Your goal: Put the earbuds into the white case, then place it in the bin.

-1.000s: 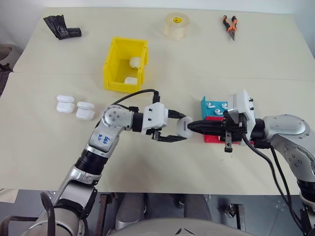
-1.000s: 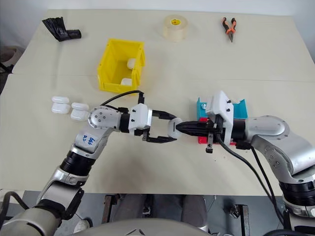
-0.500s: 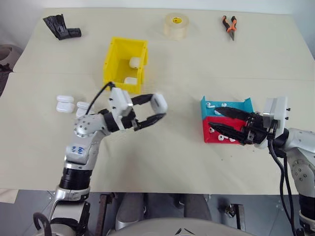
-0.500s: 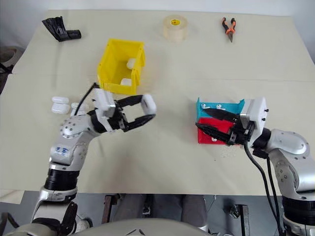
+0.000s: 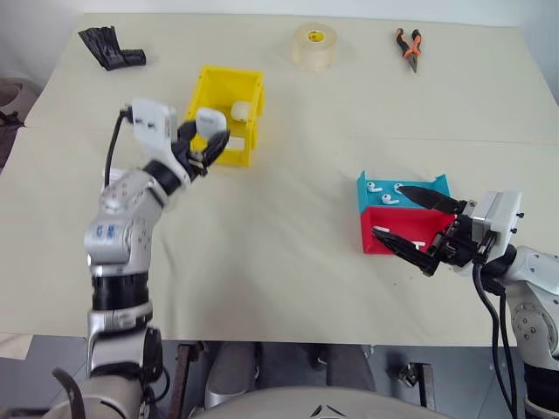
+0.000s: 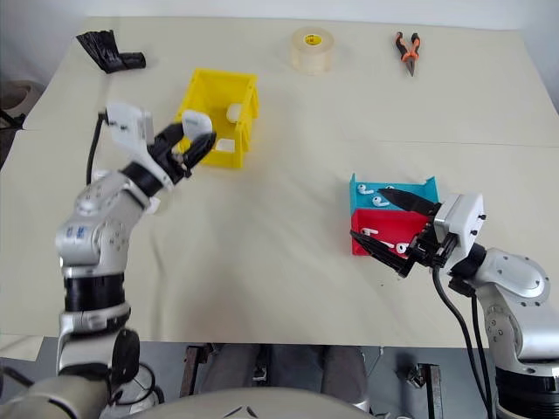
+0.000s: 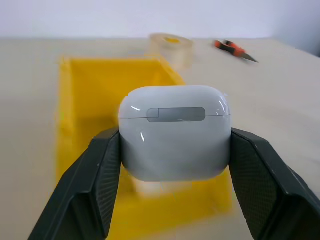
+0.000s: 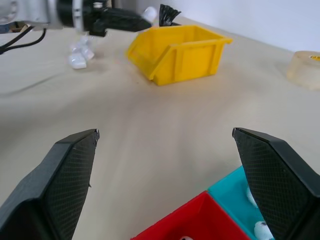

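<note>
From the head views, the left gripper (image 5: 206, 142) reaches far-left, clamping the white case (image 5: 208, 121) at the near edge of the bin (image 5: 199, 106); the right gripper (image 5: 422, 229) hangs released over the red tray (image 5: 384, 237), earbuds (image 5: 374, 187) in the blue tray (image 5: 434, 186). The left wrist view shows the case's grey hinge plate. The right wrist view shows spare cases (image 8: 80, 56) beyond.

Left arm raised and reaching forward, wrist about level, left gripper (image 5: 206, 140) clamped with both black fingers (image 7: 95, 185) pressed flat on the sides of a case (image 7: 175, 137), held off the table. Right arm low and bent at the right, right gripper (image 5: 417, 229) pointing across toward the left, fingers (image 8: 65, 175) spread wide apart, nothing between them.
</note>
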Tool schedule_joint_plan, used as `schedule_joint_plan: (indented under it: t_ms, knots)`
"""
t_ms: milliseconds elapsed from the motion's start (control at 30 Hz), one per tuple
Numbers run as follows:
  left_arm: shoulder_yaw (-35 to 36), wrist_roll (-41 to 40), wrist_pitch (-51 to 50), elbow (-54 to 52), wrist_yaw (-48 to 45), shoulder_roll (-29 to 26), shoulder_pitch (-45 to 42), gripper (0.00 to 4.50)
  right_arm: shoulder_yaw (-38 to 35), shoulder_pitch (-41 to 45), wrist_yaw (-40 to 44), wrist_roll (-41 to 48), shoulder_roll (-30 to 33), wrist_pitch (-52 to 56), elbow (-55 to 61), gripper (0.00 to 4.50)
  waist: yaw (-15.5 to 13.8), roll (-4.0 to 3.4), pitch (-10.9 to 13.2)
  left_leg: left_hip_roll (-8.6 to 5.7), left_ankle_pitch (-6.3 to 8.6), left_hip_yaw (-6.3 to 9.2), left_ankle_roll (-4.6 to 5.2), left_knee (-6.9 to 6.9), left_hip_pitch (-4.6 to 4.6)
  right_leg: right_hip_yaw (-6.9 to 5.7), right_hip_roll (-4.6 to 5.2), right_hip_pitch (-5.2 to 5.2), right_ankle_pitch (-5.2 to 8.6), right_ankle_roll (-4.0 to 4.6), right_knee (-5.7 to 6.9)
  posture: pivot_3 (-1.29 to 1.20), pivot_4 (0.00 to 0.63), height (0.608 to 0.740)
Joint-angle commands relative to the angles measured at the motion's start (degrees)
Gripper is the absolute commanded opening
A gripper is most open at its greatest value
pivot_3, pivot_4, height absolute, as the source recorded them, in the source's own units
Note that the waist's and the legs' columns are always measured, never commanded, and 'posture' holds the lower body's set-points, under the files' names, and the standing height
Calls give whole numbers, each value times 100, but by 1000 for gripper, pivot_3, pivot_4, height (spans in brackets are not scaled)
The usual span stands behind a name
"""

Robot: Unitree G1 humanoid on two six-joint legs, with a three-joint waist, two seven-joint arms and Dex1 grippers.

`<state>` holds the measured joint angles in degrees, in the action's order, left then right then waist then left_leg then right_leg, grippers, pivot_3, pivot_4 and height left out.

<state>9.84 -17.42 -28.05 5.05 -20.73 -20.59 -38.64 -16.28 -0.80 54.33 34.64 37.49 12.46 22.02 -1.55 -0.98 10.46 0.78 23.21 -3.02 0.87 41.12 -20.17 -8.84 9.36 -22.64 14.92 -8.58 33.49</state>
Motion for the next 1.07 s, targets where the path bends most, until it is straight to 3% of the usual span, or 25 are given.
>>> schedule_joint_plan:
  t_ms: [33, 133, 300, 333, 500, 667, 867, 1067]
  knots:
    - [-269, 412, 327, 951, -25, -115, -617, 2796, -58, 56, -44, 37, 41, -26, 101, 4468, 3, 0, 0, 0, 0, 0, 0, -1, -1, -2, 0, 0, 0, 0, 0, 0, 150, 740]
    - [-298, 500, 527, 1446, -72, -94, -901, 2796, 5, 67, -92, 34, 0, -8, 161, 4468, 17, 0, 0, -1, 0, -3, 0, -7, 0, -4, -1, -2, 0, 0, -2, 0, 150, 740]
    - [-247, 389, 696, 1449, -241, -75, -962, 4383, 34, 44, -130, 39, -43, -41, 180, 4500, 27, 2, 1, 2, 0, -6, -1, -7, -2, -4, -1, -6, 0, 0, -1, 0, 150, 740]
    - [-264, 370, 668, 1351, -311, -100, -891, 4475, 35, 45, -126, 34, -47, -59, 164, 4500, 26, 2, 1, 2, 0, -6, -1, -6, -1, -3, -1, -6, 0, 0, -1, 0, 150, 740]
    - [-171, -50, 494, 447, -1002, -314, -257, 4475, 50, 151, -67, 7, -89, -223, 60, 4500, 28, 2, 1, 1, 0, -7, -1, -4, -1, -2, -1, -6, 0, 0, 0, 0, 150, 740]
    - [-249, -325, 1124, -571, -2550, -1109, 879, 4475, 78, 254, 130, -43, -16, -349, -138, 4500, 85, 1, 1, 7, -1, -10, -1, -5, 2, -2, -2, -8, 1, 1, 4, 0, 150, 740]
    - [-118, -240, 2266, -933, -3745, -1982, 2175, 4475, 116, 358, 611, -53, 235, -401, -398, 4500, 70, -1, 1, 8, -1, -15, -2, -4, 3, 1, -1, -10, 1, 2, 2, 0, 150, 740]
    - [-73, -530, 2532, -1243, -4231, -2181, 2793, 4475, 118, 472, 1190, -97, 599, -462, -822, 4500, 2, -1, 1, 6, -1, -14, -2, -3, 1, 2, 0, -9, 1, 1, 2, 0, 150, 740]
